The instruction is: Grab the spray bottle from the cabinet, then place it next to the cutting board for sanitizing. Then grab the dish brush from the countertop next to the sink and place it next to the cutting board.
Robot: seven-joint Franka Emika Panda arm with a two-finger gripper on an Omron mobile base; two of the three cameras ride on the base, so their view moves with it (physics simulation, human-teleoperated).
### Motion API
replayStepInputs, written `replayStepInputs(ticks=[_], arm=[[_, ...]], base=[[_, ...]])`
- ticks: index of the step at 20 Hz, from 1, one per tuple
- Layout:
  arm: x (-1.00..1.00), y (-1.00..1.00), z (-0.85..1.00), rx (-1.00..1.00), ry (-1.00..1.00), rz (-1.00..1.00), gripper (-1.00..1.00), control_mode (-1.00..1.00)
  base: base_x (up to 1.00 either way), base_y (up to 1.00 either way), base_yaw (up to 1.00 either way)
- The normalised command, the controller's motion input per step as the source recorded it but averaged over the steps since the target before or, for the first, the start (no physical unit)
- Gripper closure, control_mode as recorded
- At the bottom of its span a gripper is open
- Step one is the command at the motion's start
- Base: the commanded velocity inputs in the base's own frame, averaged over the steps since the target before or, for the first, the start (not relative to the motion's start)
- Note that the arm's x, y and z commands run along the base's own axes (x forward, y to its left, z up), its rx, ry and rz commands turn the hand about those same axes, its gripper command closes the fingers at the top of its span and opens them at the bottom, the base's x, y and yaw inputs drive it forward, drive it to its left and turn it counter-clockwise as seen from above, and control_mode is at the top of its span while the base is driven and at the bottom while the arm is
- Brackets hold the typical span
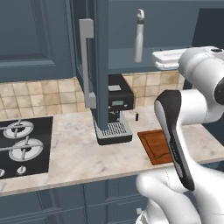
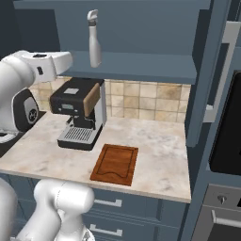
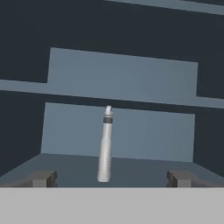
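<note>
Spray bottle upright on cabinet shelf, untouched, door swung open. End effector spread wide, empty, lined up short of the bottle. Cutting board flat on bench beside coffee machine, nothing set next to it. Judged barely begun: both fetches remaining, brush step not yet started.

Bottle — pale, smooth plastic look; board — reddish wood, faint sheen. Countertop is marbled beige stone, cabinet matt blue-grey.
</note>
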Motion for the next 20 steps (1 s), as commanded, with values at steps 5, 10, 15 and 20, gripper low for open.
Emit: replayStepInputs(ticks=[5,10,15,20], arm=[[0.26,-0.14,0.16,0.0,0.0,0.03,-1.0,-1.0],[0.33,-0.03,0.01,0.0,0.04,0.05,-1.0,-1.0],[0.43,0.0,0.0,0.01,0.16,0.02,-1.0,-1.0],[0.46,0.0,0.0,0.0,0.03,0.01,-1.0,-1.0]], base=[[0.0,0.0,0.0],[0.0,0.0,0.0],[0.0,0.0,0.0],[0.0,0.0,0.0]])
